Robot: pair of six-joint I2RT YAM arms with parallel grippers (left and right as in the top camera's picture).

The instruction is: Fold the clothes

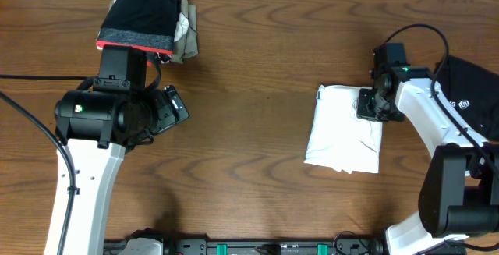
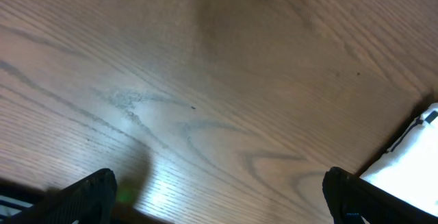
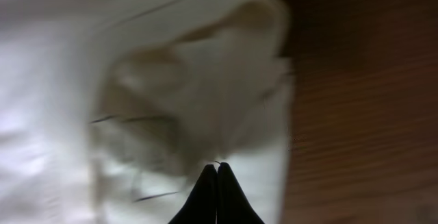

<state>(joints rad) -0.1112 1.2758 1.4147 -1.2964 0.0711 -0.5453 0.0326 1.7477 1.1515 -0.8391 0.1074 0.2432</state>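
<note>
Right gripper (image 3: 217,175) jaws shut tip to tip, down on white shirt (image 3: 137,80) close to its edge; cloth pinched or not, cannot tell. Shirt folded flat, right half of table (image 1: 257,68). Left gripper (image 2: 219,196) jaws wide, empty, over bare wood, shirt corner just beyond right finger. Black garment (image 1: 472,91) beside right arm. Dark clothes pile (image 1: 140,17) far left corner.

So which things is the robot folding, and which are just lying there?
For the job: white shirt, under the right gripper; black garment with a logo; dark pile of clothes.
Just there: wooden table; black cable; left gripper, open, holding nothing.
</note>
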